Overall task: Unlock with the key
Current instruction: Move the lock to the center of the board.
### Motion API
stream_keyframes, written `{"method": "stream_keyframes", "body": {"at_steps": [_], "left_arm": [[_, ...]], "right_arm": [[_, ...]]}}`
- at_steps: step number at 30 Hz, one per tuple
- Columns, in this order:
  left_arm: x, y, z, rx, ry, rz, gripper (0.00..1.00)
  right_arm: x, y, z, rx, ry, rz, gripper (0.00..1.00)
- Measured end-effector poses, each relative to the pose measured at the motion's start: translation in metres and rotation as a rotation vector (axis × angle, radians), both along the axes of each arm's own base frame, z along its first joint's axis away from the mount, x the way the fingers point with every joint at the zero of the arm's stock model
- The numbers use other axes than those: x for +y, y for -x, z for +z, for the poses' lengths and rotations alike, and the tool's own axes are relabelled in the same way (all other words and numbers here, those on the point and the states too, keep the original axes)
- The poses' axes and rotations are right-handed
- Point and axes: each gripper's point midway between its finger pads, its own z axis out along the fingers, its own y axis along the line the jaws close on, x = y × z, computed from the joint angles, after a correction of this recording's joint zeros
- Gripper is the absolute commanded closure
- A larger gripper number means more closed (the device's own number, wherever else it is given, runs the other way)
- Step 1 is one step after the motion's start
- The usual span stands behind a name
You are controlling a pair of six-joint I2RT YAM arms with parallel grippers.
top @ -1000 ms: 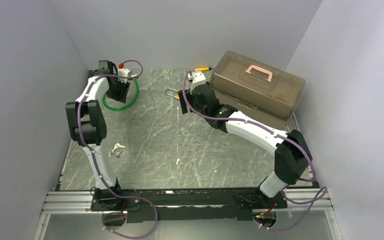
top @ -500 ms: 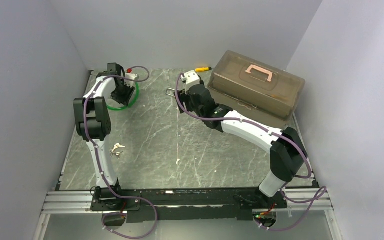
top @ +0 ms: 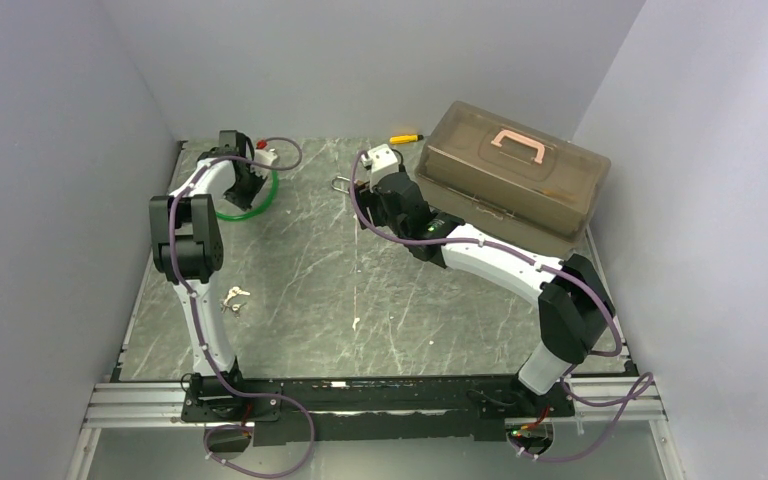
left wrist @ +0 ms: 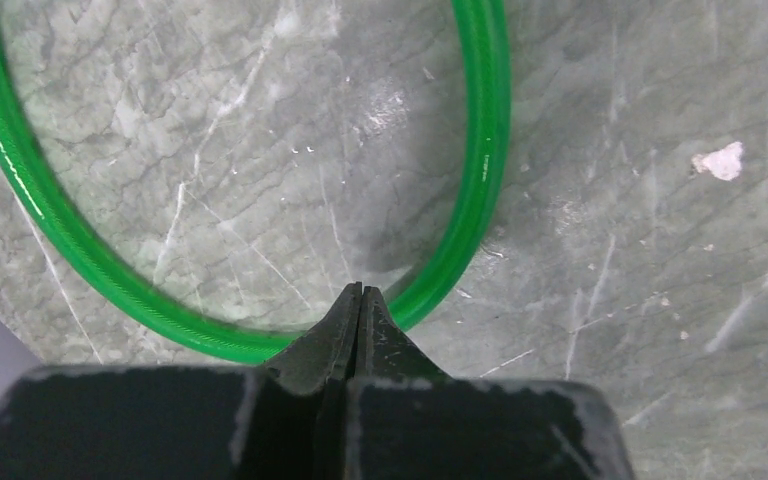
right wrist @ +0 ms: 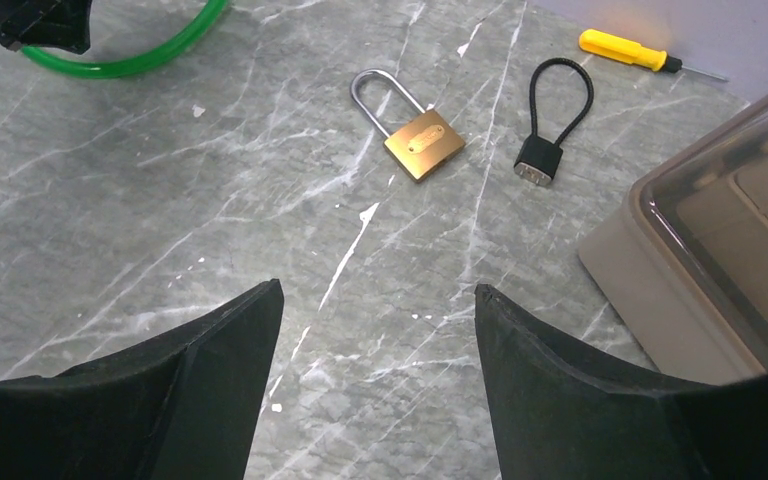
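Note:
The key (top: 233, 297) is a tiny silvery piece lying on the marble table at the left, beside my left arm's lower link and far from both grippers. The small brass padlock (right wrist: 421, 144) lies flat with its shackle (top: 340, 184) pointing away from my right gripper (right wrist: 375, 290). That gripper hovers just short of the padlock, open, with nothing between its fingers. My left gripper (left wrist: 360, 292) is at the back left over the near edge of a green ring (left wrist: 485, 150). Its jaws are pressed together and hold nothing.
A black cord loop with a small block (right wrist: 550, 130) lies right of the padlock. A yellow-handled screwdriver (right wrist: 625, 52) sits by the back wall. A big brown toolbox (top: 510, 180) fills the back right corner. Grey walls close in the table (top: 360, 290) on three sides.
My left gripper has snapped shut from half open and moved down over the green ring. The right gripper's fingers have narrowed a little; that arm has shifted slightly to the left.

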Motion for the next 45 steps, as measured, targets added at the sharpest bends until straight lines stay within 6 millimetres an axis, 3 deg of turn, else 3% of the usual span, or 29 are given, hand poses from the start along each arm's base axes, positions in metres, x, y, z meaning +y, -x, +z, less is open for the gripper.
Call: {"method": "stream_keyframes", "body": {"at_steps": [12, 15, 20, 28, 30, 31, 34, 38, 39, 40, 42, 45], "left_arm": [[0.018, 0.000, -0.002, 0.003, -0.130, 0.027, 1.00], [0.014, 0.009, -0.015, 0.035, -0.165, -0.015, 1.00], [0.000, 0.024, -0.015, 0.029, -0.202, -0.072, 1.00], [-0.015, 0.069, -0.016, 0.046, -0.142, -0.122, 0.99], [-0.021, 0.090, -0.016, 0.065, -0.103, -0.134, 0.92], [-0.024, 0.100, -0.016, 0.074, -0.082, -0.140, 0.84], [-0.035, 0.128, -0.014, 0.123, -0.015, -0.150, 0.33], [-0.048, 0.147, 0.007, 0.177, 0.111, -0.131, 0.24], [-0.051, 0.147, 0.018, 0.178, 0.158, -0.123, 0.05], [-0.051, 0.142, 0.035, 0.155, 0.205, -0.111, 0.01], [-0.046, 0.129, 0.074, 0.077, 0.285, -0.082, 0.01], [-0.032, 0.118, 0.140, -0.070, 0.370, -0.045, 0.01]], "right_arm": [[0.001, 0.000, 0.000, 0.000, -0.005, 0.002, 0.26], [0.001, 0.000, 0.000, 0.001, -0.005, 0.001, 0.26], [0.001, 0.000, 0.000, -0.002, -0.005, -0.001, 0.24], [0.000, -0.001, -0.002, -0.004, -0.009, -0.005, 0.23], [-0.002, -0.003, -0.002, -0.003, -0.013, -0.010, 0.22], [-0.003, -0.004, -0.003, 0.001, -0.021, -0.008, 0.21], [-0.008, -0.014, -0.003, 0.017, -0.037, -0.017, 0.12], [-0.004, -0.054, -0.001, 0.078, -0.039, -0.033, 0.10], [0.000, -0.068, 0.000, 0.089, -0.043, -0.035, 0.09], [0.004, -0.082, -0.001, 0.099, -0.048, -0.036, 0.09], [0.008, -0.102, -0.008, 0.116, -0.044, -0.040, 0.08], [0.008, -0.127, -0.037, 0.165, -0.001, -0.055, 0.07]]}}
